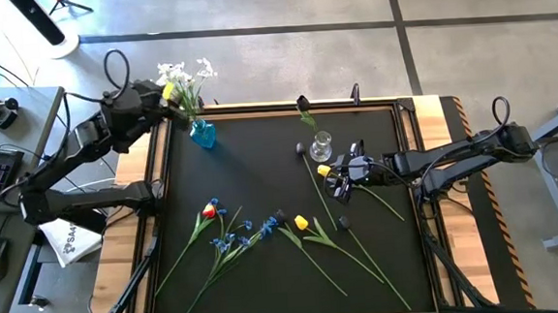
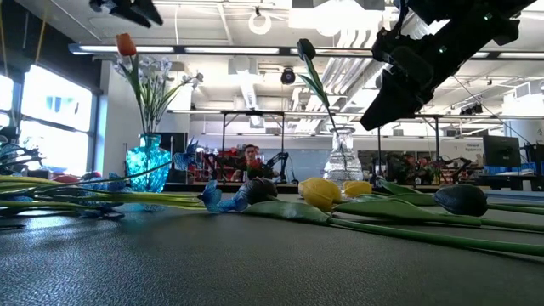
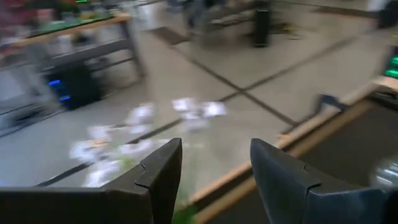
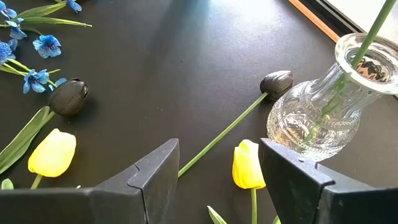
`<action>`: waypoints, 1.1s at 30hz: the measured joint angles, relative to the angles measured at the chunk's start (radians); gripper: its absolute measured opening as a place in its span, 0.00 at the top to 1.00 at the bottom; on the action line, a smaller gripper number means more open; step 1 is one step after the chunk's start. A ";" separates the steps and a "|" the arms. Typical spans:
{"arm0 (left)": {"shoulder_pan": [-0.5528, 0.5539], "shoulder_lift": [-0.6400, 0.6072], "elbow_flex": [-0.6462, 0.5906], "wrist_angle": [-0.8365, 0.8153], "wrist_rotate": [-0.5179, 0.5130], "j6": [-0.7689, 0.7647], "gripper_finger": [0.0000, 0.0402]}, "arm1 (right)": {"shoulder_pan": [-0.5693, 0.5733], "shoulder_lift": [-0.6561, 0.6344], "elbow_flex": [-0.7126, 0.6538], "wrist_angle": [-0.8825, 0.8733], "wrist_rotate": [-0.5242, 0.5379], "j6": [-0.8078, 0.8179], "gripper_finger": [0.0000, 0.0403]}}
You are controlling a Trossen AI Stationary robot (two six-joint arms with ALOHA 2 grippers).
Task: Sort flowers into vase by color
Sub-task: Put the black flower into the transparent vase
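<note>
table (image 1: 377, 170): flowers (image 1: 254, 231) lay loose on it, stems long and green.
clear vase (image 4: 323, 106): stem top cut off.
left gripper (image 3: 214, 180): open, empty, white sprays (image 3: 143, 127) blurred.
right gripper (image 4: 217, 180): open, empty, over yellow tulip (image 4: 247, 165).

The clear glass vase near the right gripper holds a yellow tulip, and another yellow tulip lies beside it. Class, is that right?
Not quite. The clear glass vase holds a dark tulip, as the high view shows. A yellow tulip does lie beside it.

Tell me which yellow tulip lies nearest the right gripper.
The yellow tulip between the right gripper fingers, beside the clear vase; the other yellow tulip lies farther off.
</note>
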 joint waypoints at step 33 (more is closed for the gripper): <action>-0.743 0.566 -0.051 -0.474 0.209 -0.579 0.55 | 0.000 0.000 0.000 0.020 0.000 0.000 0.46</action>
